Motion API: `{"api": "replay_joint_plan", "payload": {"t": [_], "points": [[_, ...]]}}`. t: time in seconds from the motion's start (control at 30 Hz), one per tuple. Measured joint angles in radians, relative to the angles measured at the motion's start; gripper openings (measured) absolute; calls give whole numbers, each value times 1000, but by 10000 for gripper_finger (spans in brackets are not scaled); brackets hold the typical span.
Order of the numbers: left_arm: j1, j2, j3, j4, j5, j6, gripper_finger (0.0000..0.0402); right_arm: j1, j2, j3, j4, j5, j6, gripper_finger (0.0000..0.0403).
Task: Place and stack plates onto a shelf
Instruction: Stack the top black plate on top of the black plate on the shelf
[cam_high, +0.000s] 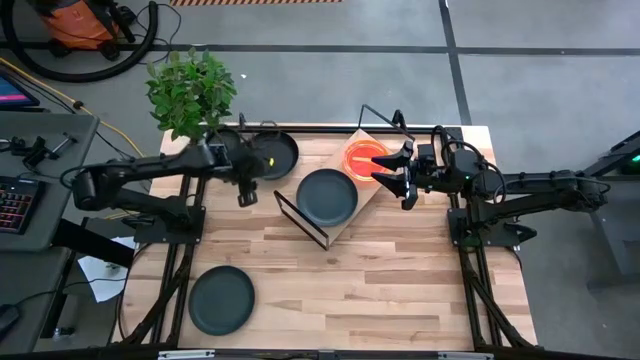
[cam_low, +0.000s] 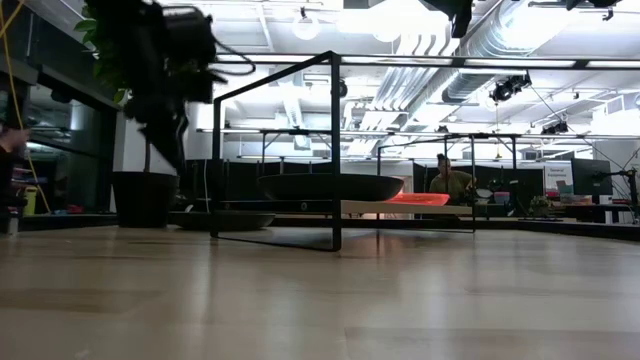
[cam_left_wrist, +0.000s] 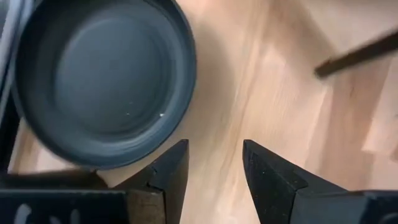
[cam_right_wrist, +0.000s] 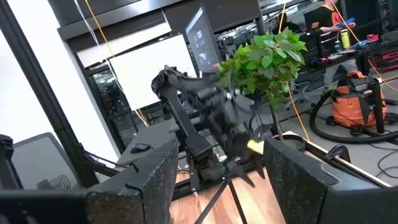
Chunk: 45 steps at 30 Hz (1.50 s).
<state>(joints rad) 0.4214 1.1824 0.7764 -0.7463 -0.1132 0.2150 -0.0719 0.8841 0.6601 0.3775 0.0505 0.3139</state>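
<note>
The shelf (cam_high: 350, 215), a light board on a black wire frame, stands slantwise at mid-table. On it rest a dark grey plate (cam_high: 327, 197) and, at its far right end, orange plates (cam_high: 363, 160); how many are stacked I cannot tell. A second grey plate (cam_high: 274, 155) lies on the table by the plant pot, and a third (cam_high: 222, 299) sits near the left near corner. My left gripper (cam_high: 246, 193) hangs open over bare table between the shelf and the second grey plate (cam_left_wrist: 102, 81). My right gripper (cam_high: 403, 177) is open and level beside the orange plates' right edge.
A potted plant (cam_high: 190, 95) stands at the far left corner, its dark pot (cam_low: 145, 198) close to the left of the grey plate. The shelf's black wire loops (cam_low: 275, 150) rise above the board at both ends. Bare tabletop (cam_high: 380, 290) stretches along the near side.
</note>
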Motion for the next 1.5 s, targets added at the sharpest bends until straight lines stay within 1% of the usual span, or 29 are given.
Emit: {"api": "replay_joint_plan", "payload": {"t": [0.27,0.4,0.53,0.73,0.87,0.97,1.13,1.2,1.27,1.4,1.43,1.5], "points": [[-8,0,-163,262,-28,264,136,0,0,0,-1,21,0,222],[11,19,-207,325,-29,405,135,0,0,0,-1,21,0,222],[44,65,-210,382,-31,434,135,0,0,0,-1,22,4,222],[84,183,-210,420,-31,500,135,0,0,0,-3,51,27,222],[89,253,-210,476,-93,498,135,0,0,0,-3,60,28,222],[87,278,-207,511,-121,496,135,0,0,0,-3,61,54,222],[88,284,-208,536,-126,496,133,0,0,0,-13,60,79,222],[89,285,-208,537,-126,496,124,0,0,0,-17,60,79,222],[89,285,-209,537,-124,488,103,0,0,0,-18,60,79,222],[89,288,-185,494,-120,431,24,0,0,0,-18,60,79,222],[89,287,-167,482,-116,411,14,0,0,0,-18,60,79,222],[84,284,-132,460,-109,371,12,0,0,0,-19,59,79,222]]}}
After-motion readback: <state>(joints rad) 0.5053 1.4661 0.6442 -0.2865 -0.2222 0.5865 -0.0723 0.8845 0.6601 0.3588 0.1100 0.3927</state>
